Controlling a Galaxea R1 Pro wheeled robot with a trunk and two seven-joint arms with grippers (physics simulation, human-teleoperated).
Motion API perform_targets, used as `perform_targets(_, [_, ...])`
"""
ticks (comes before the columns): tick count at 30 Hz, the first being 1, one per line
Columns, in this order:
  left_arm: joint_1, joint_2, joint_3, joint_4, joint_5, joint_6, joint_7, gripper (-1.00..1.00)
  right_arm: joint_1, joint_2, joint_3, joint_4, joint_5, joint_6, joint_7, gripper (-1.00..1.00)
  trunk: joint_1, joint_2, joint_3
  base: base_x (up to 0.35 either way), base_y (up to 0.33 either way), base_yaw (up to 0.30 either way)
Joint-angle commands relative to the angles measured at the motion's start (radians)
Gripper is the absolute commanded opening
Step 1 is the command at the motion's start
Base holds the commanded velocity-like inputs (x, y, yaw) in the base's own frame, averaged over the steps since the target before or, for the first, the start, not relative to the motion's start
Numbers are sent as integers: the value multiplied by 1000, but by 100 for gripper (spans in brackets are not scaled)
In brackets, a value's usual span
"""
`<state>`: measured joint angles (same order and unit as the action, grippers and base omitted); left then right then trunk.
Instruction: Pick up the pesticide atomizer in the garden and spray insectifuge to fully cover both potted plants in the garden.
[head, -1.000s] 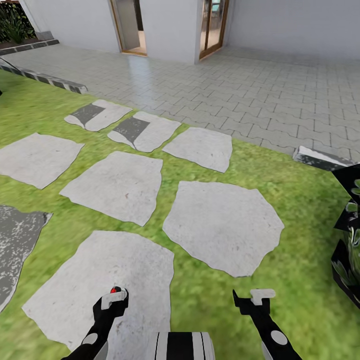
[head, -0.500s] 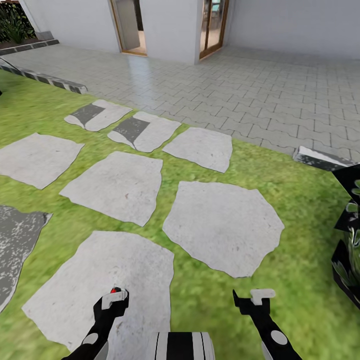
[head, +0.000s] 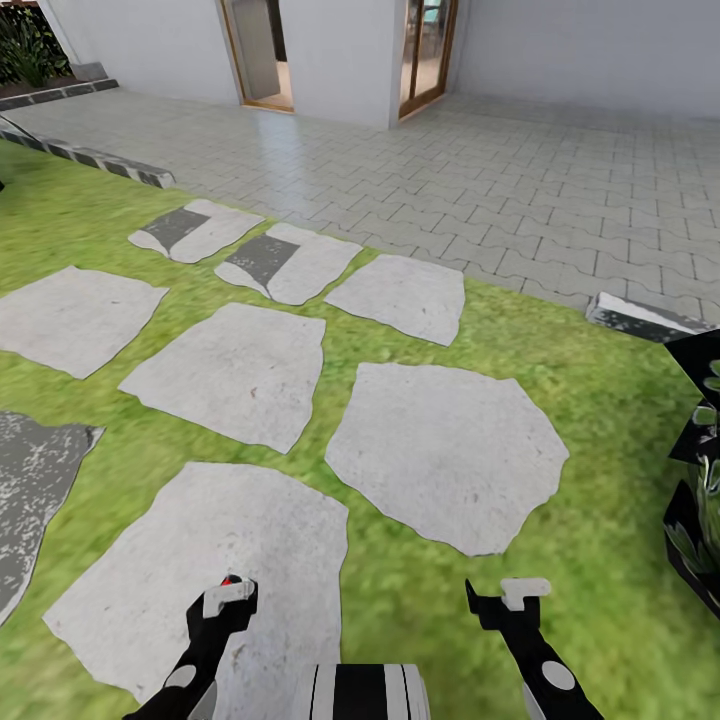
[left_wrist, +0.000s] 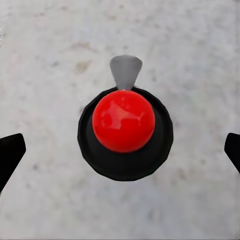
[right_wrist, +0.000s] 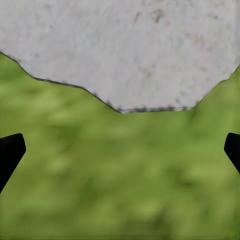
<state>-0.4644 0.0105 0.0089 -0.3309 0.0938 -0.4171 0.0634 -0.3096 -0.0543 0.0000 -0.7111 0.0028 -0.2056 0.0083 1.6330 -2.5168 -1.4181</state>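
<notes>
The left gripper hangs low at about seven o'clock in the head view, over a big pale stepping stone. From its wrist camera the two black fingertips sit far apart at the edges, wide open. Between them, up at the gripper, is a round black object with a shiny red ball on top; I can't tell what it is.

The right gripper is at about five o'clock over the lawn. Its fingertips are spread wide and empty, with grass and the edge of a stone slab below.

Further out, more stepping stones run toward eleven o'clock, and a grey paved terrace reaches a white house wall with two doorways at twelve. At three to four o'clock, cut by the frame, are dark planters with speckled green leaves, perhaps one of the potted plants.
</notes>
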Motion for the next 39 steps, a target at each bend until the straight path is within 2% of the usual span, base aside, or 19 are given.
perform_targets(1, [0,1,-3,-2,10,-3,-1,100,0,0,0,1,0,-3,1,100,0,0,-1,0,0,0])
perform_targets(10, [0,0,-3,-8,10,-3,-1,100,0,0,0,1,0,-3,1,100,0,0,-1,0,0,0])
perform_targets(11, [0,0,-2,-8,10,-3,-1,-100,-1,0,0,1,0,-3,1,100,0,0,-1,0,0,0])
perform_targets(37, [0,0,-1,-10,10,-5,0,-100,0,0,0,1,0,-3,1,100,0,0,-1,0,0,0])
perform_targets(39, [0,0,-3,-10,10,-3,0,-100,0,0,0,1,0,-3,1,100,-1,0,7,0,0,0])
